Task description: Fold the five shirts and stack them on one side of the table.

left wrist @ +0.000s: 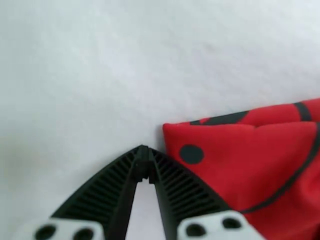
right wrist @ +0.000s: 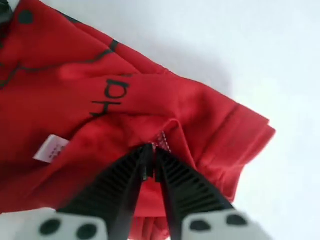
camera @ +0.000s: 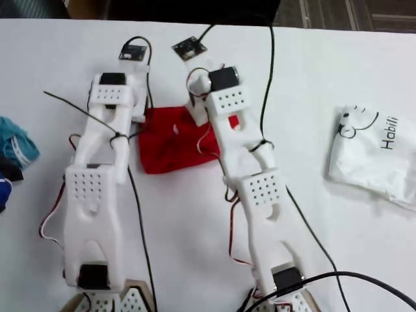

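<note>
R end effector (right wrist: 150, 154) pinches red shirt (right wrist: 75, 75); L end effector (left wrist: 144, 156) pressed together beside it.

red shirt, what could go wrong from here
1. The right gripper pinches only a bunched ridge of the red printed cloth shirt; pulling may crumple it, not fold it.
2. The left gripper, shut beside the shirt's corner, holds nothing, so the shirt could drag across the white table.
</note>
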